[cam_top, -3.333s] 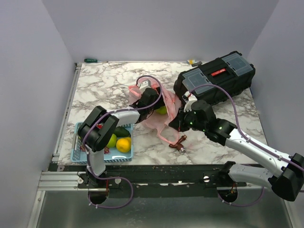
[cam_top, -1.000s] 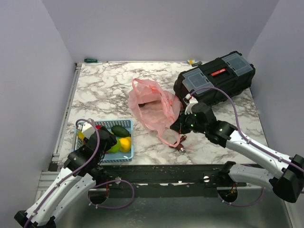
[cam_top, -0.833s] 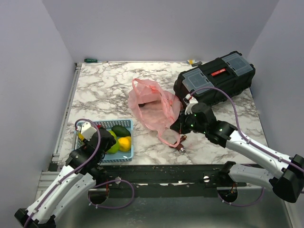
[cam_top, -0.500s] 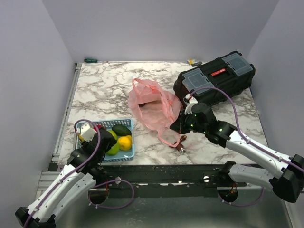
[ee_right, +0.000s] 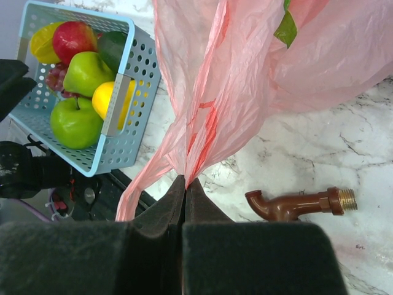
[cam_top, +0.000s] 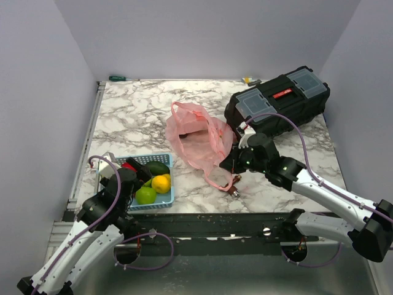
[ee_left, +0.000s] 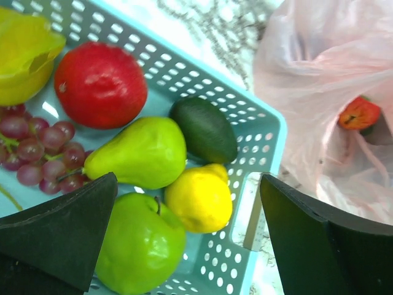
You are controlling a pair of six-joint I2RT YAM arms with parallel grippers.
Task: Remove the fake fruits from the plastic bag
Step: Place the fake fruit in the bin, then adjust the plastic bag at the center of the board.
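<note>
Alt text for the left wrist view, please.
The open left hand hovers over a blue basket holding a red apple, green apple, pear, lemon, avocado and grapes. Right of it, the pink bag shows one reddish fruit inside.

Left arm (cam_top: 73, 252) and right arm (cam_top: 325, 190): white link shells, black joint housings. Purple cable (cam_top: 290, 127) loops along each. Green lights (cam_top: 247, 161) on right wrist. Claw fingers (ee_left: 319, 246) matte black, wedge-shaped.

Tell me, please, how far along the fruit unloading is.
Done: a green apple and red apple lie in the basket. In hand: the left end effector hangs open above them; the right end effector pinches the plastic bag. Left: an orange-red fruit inside the bag.
</note>
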